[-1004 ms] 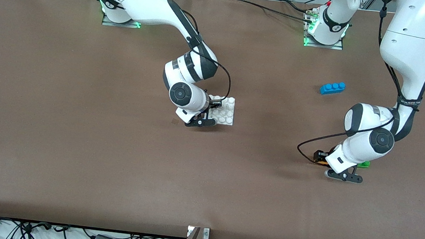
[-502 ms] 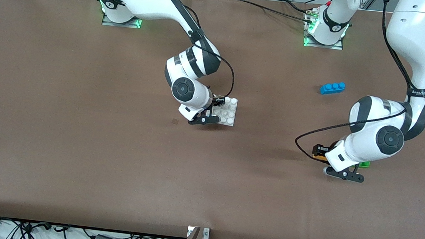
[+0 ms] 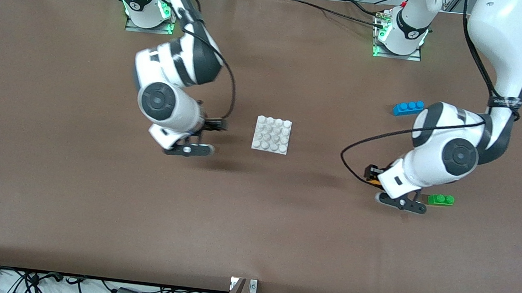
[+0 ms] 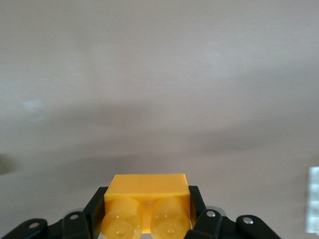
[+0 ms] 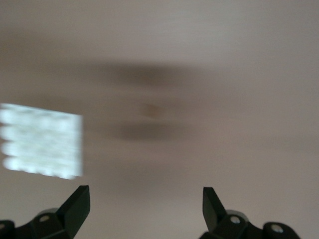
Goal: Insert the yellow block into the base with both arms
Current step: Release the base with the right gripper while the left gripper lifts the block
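The yellow block [image 4: 147,191] is held studs toward the camera in my left gripper [image 4: 148,205], which is shut on it. In the front view the left gripper [image 3: 371,172] hangs above the bare table between the base and the green brick. The white base [image 3: 271,134] lies flat mid-table with its studs up. It also shows in the right wrist view [image 5: 42,141] and at the edge of the left wrist view [image 4: 314,206]. My right gripper [image 3: 216,124] is open and empty over the table, beside the base toward the right arm's end; its fingers [image 5: 79,201] stand wide apart.
A green two-stud brick [image 3: 440,199] lies on the table beside the left gripper, toward the left arm's end. A blue three-stud brick [image 3: 408,107] lies farther from the front camera, next to the left arm's wrist.
My right gripper has left the base's edge and swung away toward the right arm's end. My left gripper has carried the yellow block toward the base, uncovering the green brick.
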